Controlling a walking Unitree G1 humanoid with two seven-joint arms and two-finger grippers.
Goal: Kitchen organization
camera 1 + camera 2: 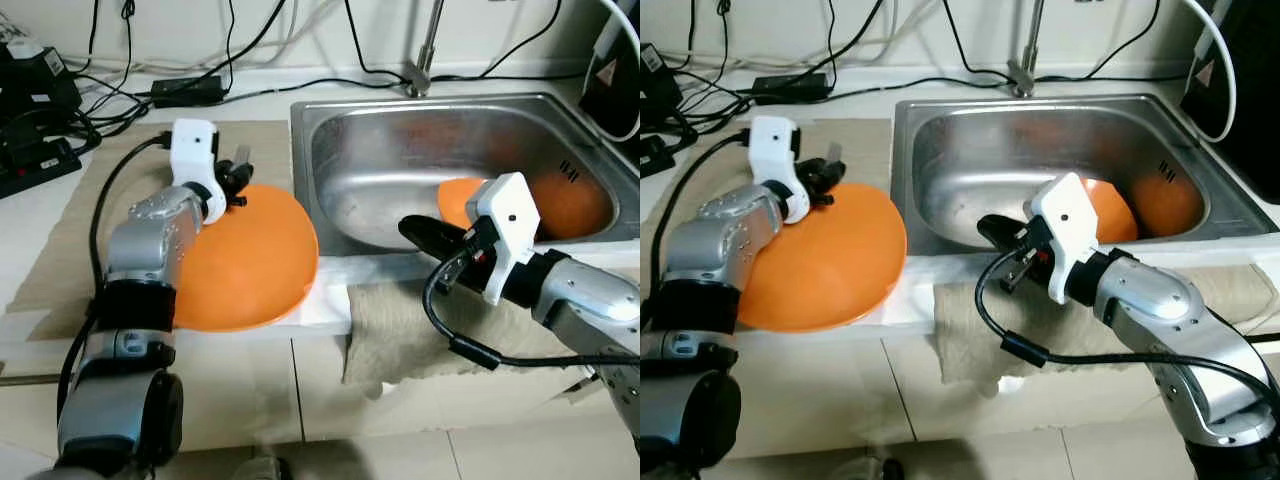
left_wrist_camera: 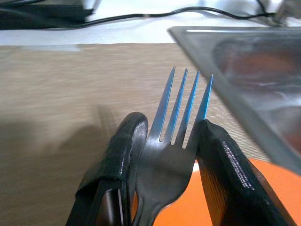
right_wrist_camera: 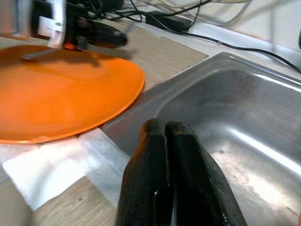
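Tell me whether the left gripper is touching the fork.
Touching. The left wrist view shows the left gripper with its two black fingers pressed against either side of the fork, with no gap.

My two head eyes look forward and down from above the counter edge, both taking in the steel sink (image 1: 450, 160), the orange plate (image 1: 250, 260) left of it and both my arms; the right eye sits slightly to the side, so everything shifts leftward. My left wrist camera peers close along its fingers (image 2: 117, 160) across the mat (image 2: 56, 94) toward the sink rim. My right wrist camera looks along its fingers (image 3: 164, 169) over the sink's front edge toward the plate.
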